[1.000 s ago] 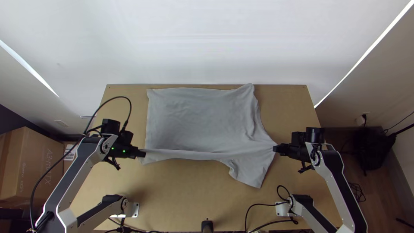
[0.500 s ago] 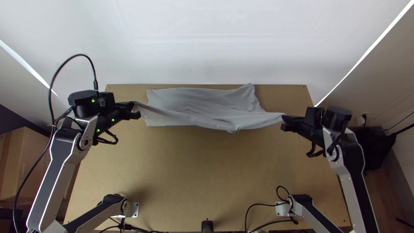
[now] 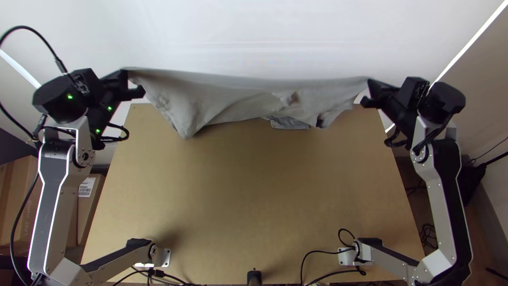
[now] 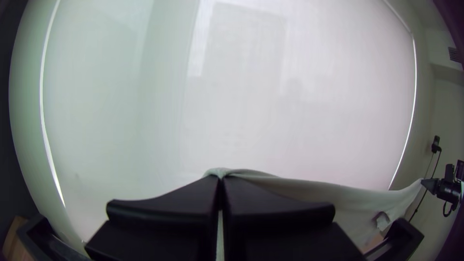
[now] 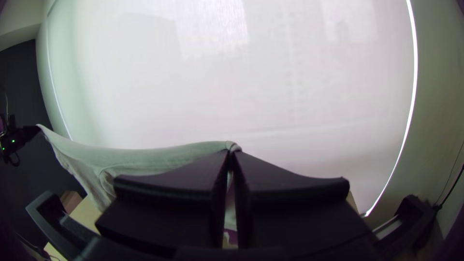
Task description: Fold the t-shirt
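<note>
In wrist views, pinched t-shirt

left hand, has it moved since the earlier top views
Yes. The left hand has moved up the top view, from over the table to past its far edge.

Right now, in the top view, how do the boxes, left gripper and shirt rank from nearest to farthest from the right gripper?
From the right gripper:
1. Shirt: in its grip, hanging between the grippers.
2. Left gripper: at the shirt's other end.
3. Boxes: beyond the table's left side.
</note>
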`<state>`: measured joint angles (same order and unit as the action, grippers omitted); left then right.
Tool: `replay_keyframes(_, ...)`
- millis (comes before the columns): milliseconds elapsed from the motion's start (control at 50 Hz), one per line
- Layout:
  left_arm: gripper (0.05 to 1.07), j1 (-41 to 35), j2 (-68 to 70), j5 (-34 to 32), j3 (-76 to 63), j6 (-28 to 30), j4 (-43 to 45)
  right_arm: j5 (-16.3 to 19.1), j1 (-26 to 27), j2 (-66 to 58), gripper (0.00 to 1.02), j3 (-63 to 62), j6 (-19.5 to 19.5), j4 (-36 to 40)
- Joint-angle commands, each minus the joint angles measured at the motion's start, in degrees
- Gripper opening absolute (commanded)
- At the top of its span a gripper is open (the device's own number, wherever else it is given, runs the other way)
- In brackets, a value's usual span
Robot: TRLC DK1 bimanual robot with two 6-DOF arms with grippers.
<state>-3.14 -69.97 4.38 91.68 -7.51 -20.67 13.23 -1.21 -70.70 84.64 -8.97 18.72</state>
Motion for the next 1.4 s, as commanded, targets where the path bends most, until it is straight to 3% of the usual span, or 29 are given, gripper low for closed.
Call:
replay_keyframes(0, 0.08, 1.64, -1.22, 2.82, 4.82, 1.09, 4.14, -3.57, 0.95, -2.43, 0.03, 6.06, -1.31, -4.04)
replay_keyframes(340, 0.08, 2.26, -0.69, 7.92, 9.83, 10.67, 18.38, -7.43, 0.86, -3.48, 0.03, 17.4, -1.31, -12.66)
replay_keyframes(780, 0.08, 3.66, 15.57, 8.89, 8.6, 11.64, 24.88, -9.37, 0.69, 17.26, 0.03, 17.84, -1.22, -13.36)
replay_keyframes(1040, 0.08, 2.52, 27.7, 8.89, 5.88, 4.96, 15.74, -8.93, 0.69, 28.6, 0.03, 17.14, -0.26, -10.99)
replay_keyframes(1220, 0.08, 3.58, 33.68, 8.89, 0.78, -0.93, 5.37, -8.31, 0.69, 31.41, 0.03, 17.31, -0.17, -2.11)
replay_keyframes(1380, 0.08, 3.31, 40.27, 8.01, -14.51, -2.95, 1.42, -8.31, -0.02, 36.68, 0.03, 1.14, -0.87, -0.79)
